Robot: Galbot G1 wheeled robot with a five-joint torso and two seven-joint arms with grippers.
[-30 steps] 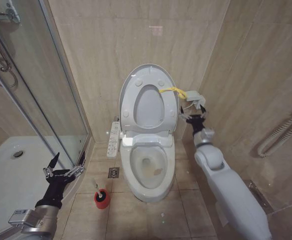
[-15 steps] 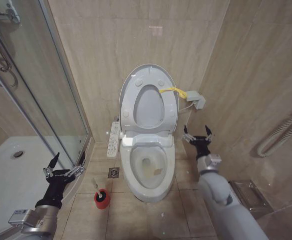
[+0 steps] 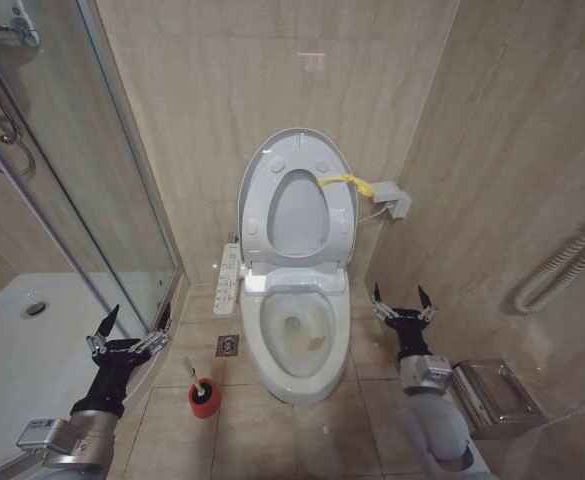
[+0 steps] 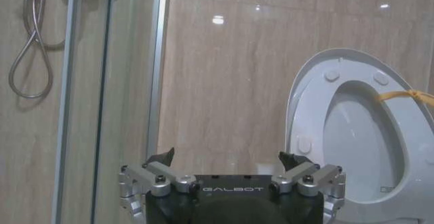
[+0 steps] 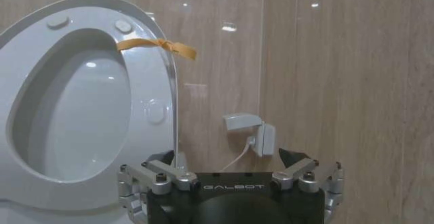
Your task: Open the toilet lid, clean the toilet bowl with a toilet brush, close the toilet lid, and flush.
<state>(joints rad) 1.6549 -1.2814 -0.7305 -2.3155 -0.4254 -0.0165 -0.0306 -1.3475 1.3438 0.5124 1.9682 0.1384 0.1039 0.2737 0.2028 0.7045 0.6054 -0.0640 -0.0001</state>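
The toilet lid (image 3: 297,215) stands raised against the back wall, with the seat ring up against it and a yellow loop tag (image 3: 344,182) at its right edge. Below it the toilet bowl (image 3: 297,335) lies uncovered, with a button panel (image 3: 228,278) on its left side. The toilet brush (image 3: 193,370) stands in a red holder (image 3: 204,400) on the floor, left of the bowl. My right gripper (image 3: 400,296) is open, low and right of the bowl, holding nothing. My left gripper (image 3: 135,322) is open by the shower door, left of the brush. The wrist views show the lid (image 4: 359,148) (image 5: 81,112) beyond each open gripper (image 4: 227,157) (image 5: 234,158).
A glass shower door (image 3: 92,180) and a white shower tray (image 3: 32,330) close off the left. A floor drain (image 3: 228,346) sits beside the bowl. A small wall box (image 3: 397,200) is right of the lid. A metal box (image 3: 492,395) is mounted low on the wall at right.
My right arm has drawn back and down from beside the lid's yellow tag to a spot low beside the bowl. The lid stays up. The left arm has not moved.
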